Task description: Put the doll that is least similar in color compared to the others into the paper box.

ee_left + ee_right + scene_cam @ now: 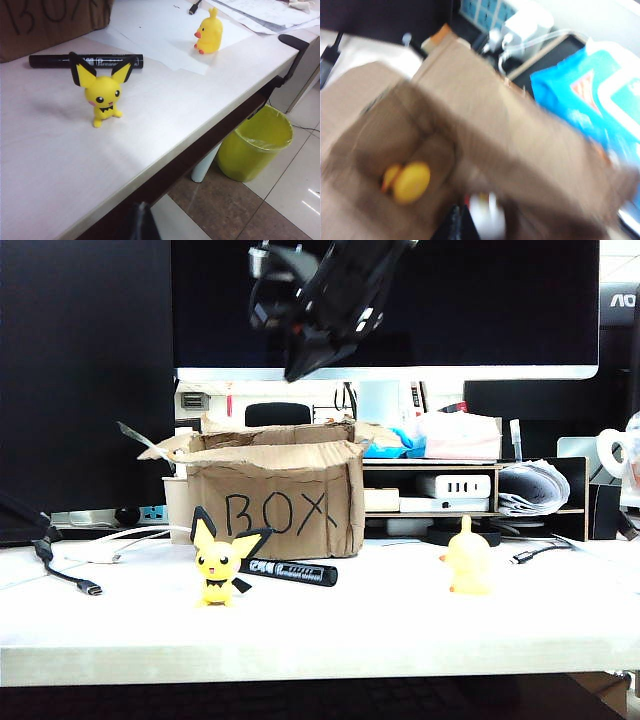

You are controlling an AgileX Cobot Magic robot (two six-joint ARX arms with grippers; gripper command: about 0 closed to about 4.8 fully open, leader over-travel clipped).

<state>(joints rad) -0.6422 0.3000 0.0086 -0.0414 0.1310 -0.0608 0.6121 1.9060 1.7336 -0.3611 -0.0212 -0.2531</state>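
Observation:
The paper box [285,495], brown cardboard with "BOX" in black marker, stands at mid table. My right gripper [300,366] hangs high above it, pointing down, shut and empty. The blurred right wrist view looks into the paper box [485,130]. There the doll [487,216], white with a red spot, shows inside the opening right beside the gripper's [461,222] closed tips, not between them. A yellow rounded thing [407,182] lies on the box floor. My left gripper [142,222] shows as one dark closed wedge below the table's front edge.
A yellow doll with black-tipped ears [222,565] and a black marker [290,572] stand in front of the box. A plain yellow doll [467,558] stands to the right. A blue packet [585,95] lies behind the box, and a green bin [255,142] sits on the floor.

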